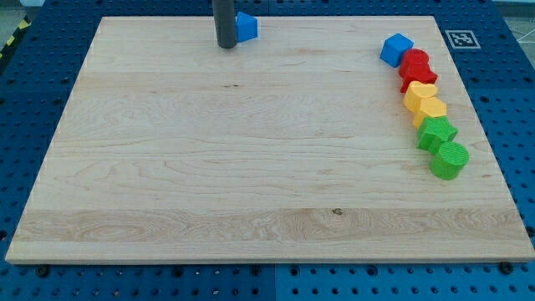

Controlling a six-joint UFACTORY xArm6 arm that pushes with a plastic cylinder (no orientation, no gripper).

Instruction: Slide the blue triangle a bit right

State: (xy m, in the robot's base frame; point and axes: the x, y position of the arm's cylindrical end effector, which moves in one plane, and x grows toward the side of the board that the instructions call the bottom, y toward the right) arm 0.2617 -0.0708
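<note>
Blue triangle point(247, 27) sits touching my tip point(226, 46) on its right side, near the desk point(251, 167) top edge. The end effector, a bare rod, grasps nothing; judging by this, the rightward push remains.

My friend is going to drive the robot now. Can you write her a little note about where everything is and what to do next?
My tip sits at the board's top edge, touching the left side of the blue triangle.
The other blocks line the view's right side: blue cube, two red blocks, two yellow blocks, two green blocks.
Done: tip lined up, by the look of it.
Left: nudge the triangle a bit toward the view's right, then stop.
</note>
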